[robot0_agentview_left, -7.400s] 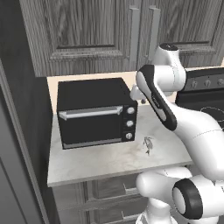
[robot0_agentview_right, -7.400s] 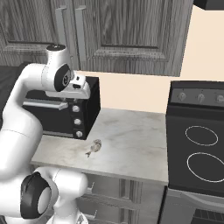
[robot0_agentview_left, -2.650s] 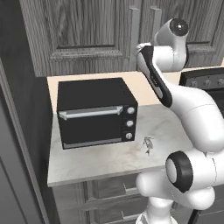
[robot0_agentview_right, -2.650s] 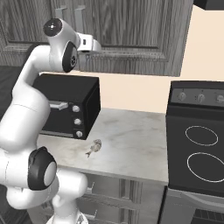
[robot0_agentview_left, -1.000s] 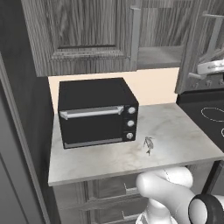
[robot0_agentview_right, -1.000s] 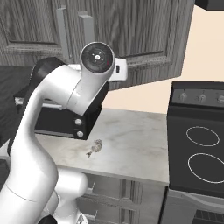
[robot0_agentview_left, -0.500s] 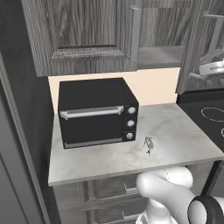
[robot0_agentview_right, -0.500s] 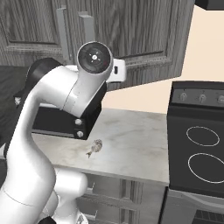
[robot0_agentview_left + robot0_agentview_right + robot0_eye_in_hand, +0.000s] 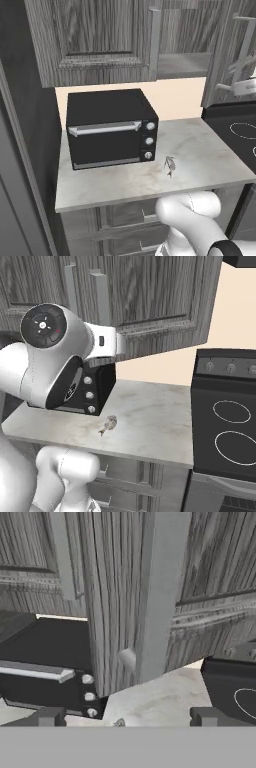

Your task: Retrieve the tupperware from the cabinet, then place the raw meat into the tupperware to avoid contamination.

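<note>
Beside the swung-out cabinet (image 9: 235,55) door, jaws now spread wide, handle (image 9: 159,597) released

We see a pale marble counter (image 9: 210,155) carrying the black toaster oven (image 9: 107,127) and, just beside it, the raw meat (image 9: 170,165).

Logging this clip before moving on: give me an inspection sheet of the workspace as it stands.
Surface: pale marble counter, mostly bare.
Job's things: meat lies on the counter right of the oven; cabinet has its right door swung open; box not made out on the shelf.
Clutter: black toaster oven, door closed.
Claw: claw open, holding nothing, facing the door's bar handle.
Cables: nothing seen.
Surroundings: black stove to the right.
</note>
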Motion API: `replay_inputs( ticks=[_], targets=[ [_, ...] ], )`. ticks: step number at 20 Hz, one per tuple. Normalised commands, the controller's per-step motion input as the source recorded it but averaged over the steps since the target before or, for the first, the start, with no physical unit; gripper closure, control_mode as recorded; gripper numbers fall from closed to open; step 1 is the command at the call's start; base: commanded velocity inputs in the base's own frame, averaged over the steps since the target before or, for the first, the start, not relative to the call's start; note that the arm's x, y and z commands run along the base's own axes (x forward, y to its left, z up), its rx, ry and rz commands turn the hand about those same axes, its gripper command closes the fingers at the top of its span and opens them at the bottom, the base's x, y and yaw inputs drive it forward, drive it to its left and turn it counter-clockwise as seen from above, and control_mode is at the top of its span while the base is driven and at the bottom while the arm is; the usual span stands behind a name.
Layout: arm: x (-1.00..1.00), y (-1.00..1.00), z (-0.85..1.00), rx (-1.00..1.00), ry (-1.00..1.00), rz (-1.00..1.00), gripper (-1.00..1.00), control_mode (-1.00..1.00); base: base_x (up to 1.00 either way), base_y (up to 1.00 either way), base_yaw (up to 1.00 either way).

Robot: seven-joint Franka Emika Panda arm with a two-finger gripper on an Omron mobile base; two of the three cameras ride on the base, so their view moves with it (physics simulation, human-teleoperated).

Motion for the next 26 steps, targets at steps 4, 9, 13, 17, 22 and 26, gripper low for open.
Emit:
replay_inputs(
  ticks=[4,9,13,17,22,26],
  targets=[
    [-0.22,0.67,0.06,-0.29,0.11,-0.04,-1.00,-1.00,0.00,0.00,0.00],
    [-0.07,0.56,0.00,-0.42,0.15,-0.02,-1.00,-1.00,0.00,0.00,0.00],
    [0.05,0.43,-0.02,-0.50,0.17,0.00,-1.00,-1.00,0.00,0.00,0.00],
    [0.24,0.32,-0.05,-0.50,0.18,-0.01,-1.00,-1.00,0.00,0.00,0.00],
    [0.31,0.29,-0.12,-0.50,0.18,-0.04,-1.00,-1.00,0.00,0.00,0.00],
    [0.49,0.18,-0.02,-0.29,0.21,-0.01,-1.00,-1.00,0.00,0.00,0.00]
  ],
)
